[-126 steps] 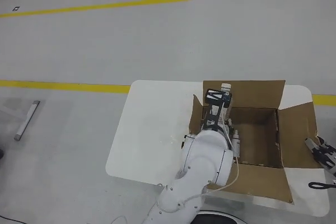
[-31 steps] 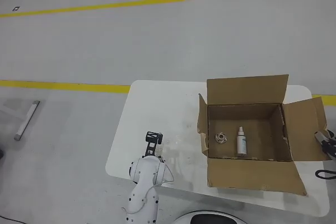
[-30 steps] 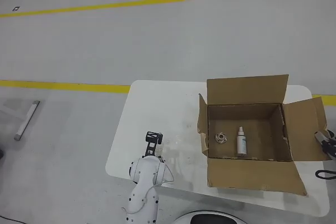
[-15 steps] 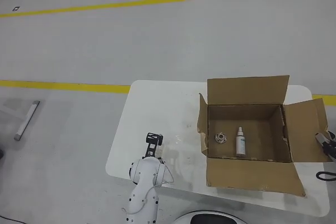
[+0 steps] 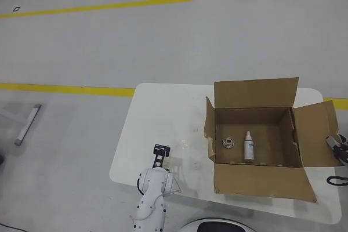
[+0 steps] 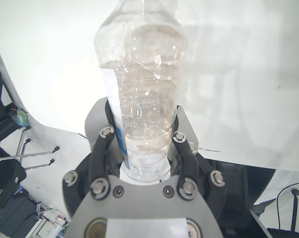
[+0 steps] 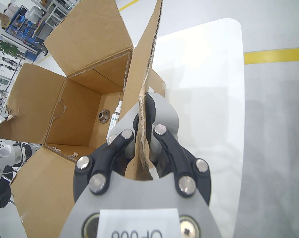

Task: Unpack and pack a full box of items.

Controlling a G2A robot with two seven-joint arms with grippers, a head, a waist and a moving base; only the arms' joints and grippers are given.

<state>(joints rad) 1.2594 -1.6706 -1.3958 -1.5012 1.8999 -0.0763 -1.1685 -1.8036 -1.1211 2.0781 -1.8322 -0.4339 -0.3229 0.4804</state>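
An open cardboard box [image 5: 255, 93] stands on the right half of the white table [image 5: 156, 110]. On its floor lie a small white spray bottle [image 5: 249, 146] [image 7: 114, 118] and a metal fitting [image 5: 227, 141] [image 7: 103, 116]. My left gripper [image 5: 161, 151] [image 6: 142, 115] is low over the table's near left part, shut on the lower body of a clear plastic bottle [image 6: 139, 75] whose neck points away from the wrist. My right gripper [image 5: 336, 145] [image 7: 143, 105] is at the box's right side, shut on the edge of the right flap [image 7: 144, 50].
Bare table top stretches left of the box [image 7: 77, 105] and around my left gripper. The box's four flaps stand open outward. A black cable loop [image 5: 336, 182] lies near the table's right end. The table's near edge is close behind my left gripper.
The left arm has come out of the box with the clear bottle. Over the last second it drew back a little toward the table's near edge. The right gripper kept its hold on the flap.
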